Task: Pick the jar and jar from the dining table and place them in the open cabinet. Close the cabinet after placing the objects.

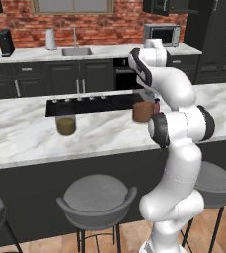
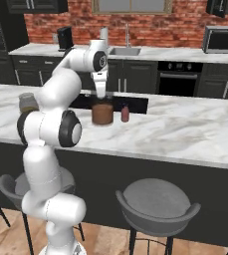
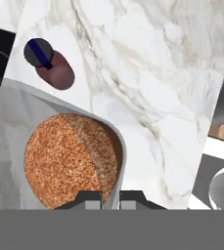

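The jar with reddish-brown grainy filling [image 2: 103, 114] [image 1: 143, 111] [image 3: 69, 154] is on the marble dining table [image 1: 20, 136], next to the black cooktop [image 1: 90, 104]. My gripper [image 2: 101, 99] [image 3: 108, 197] comes down on it from above. It is shut on the jar's glass wall at the rim, one finger inside and one outside. I cannot tell whether the jar rests on the marble or hangs just above it. The jar with olive-yellow filling [image 1: 65, 124] [image 2: 28, 102] stands apart to the left, partly hidden by my arm in the right base view.
A small red bottle with a blue cap [image 2: 125, 113] [image 3: 52, 68] stands close beside the held jar. Grey stools [image 1: 97, 197] line the table's near side. Behind are the sink counter [image 1: 77, 51], a microwave [image 1: 162, 34] and black upper cabinets [image 1: 165, 5].
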Controlling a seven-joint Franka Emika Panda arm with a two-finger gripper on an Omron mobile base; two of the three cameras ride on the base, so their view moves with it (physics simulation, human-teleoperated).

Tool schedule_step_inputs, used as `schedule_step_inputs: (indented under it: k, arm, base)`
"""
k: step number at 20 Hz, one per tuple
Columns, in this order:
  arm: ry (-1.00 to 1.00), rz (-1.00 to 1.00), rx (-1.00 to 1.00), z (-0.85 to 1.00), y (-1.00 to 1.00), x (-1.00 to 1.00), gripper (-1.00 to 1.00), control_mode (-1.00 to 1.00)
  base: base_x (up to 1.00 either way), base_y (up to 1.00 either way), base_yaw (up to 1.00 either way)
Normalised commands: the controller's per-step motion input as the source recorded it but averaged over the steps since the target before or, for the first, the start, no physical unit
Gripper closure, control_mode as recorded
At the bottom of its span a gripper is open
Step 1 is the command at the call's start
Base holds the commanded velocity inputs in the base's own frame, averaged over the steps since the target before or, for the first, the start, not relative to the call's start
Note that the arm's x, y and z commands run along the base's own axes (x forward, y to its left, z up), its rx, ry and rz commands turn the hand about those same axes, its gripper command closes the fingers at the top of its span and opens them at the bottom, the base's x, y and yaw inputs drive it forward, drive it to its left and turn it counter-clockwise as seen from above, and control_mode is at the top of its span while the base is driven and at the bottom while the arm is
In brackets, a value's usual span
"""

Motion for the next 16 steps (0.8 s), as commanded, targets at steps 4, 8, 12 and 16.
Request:
schedule_step_inputs:
  k: [4,8,12,16]
  arm:
    - [-0.17,0.00,0.00,0.35,0.49,-0.45,1.00,-1.00]
    - [-0.19,0.00,0.00,0.43,0.25,-0.54,1.00,-1.00]
    - [-0.22,0.00,0.01,0.34,-0.02,-0.64,1.00,-1.00]
    - [-0.13,0.00,0.04,0.28,-0.24,-0.46,1.00,-1.00]
  base:
    - [0.00,0.00,0.00]
    - [0.00,0.00,0.00]
    - [0.00,0.00,0.00]
    - [0.00,0.00,0.00]
